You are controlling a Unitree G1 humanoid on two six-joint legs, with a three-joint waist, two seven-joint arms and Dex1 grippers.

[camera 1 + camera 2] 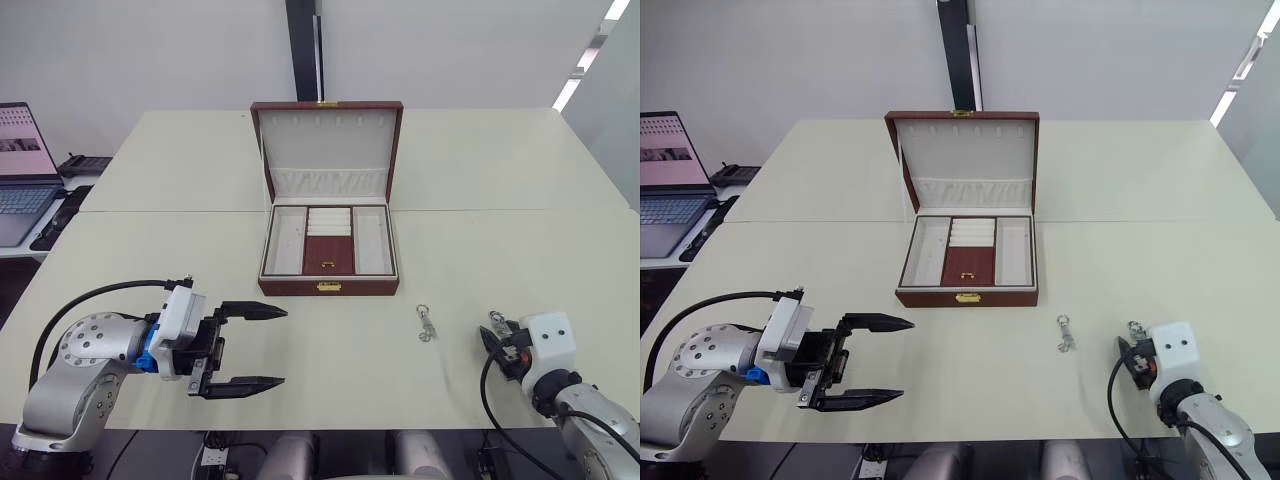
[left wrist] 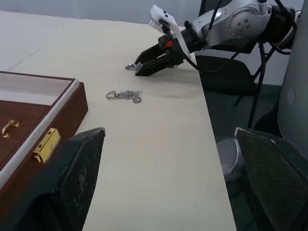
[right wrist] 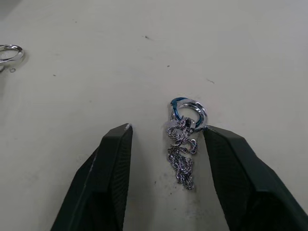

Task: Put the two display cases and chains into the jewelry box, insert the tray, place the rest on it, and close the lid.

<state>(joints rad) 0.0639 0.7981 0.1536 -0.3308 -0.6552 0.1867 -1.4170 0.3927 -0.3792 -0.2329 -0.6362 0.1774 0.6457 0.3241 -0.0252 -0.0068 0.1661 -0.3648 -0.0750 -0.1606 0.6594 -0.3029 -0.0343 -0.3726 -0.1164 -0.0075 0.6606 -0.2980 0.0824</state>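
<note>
The jewelry box (image 1: 328,286) stands open at mid-table, its lid (image 1: 327,150) upright behind it. The tray (image 1: 328,252) sits inside, gold pull toward me. One silvery trinket (image 1: 426,323) lies on the table right of the box. A second trinket (image 3: 184,129) lies between the fingers of my right gripper (image 3: 167,129), which is open and low over the table at the front right. My left gripper (image 1: 284,346) hangs open and empty front left of the box. The display cases are out of view.
A laptop (image 1: 25,165) and dark devices (image 1: 60,215) sit on a side table at the far left. The table's front edge runs close under both grippers. An office chair (image 2: 231,72) stands beyond the table's right edge.
</note>
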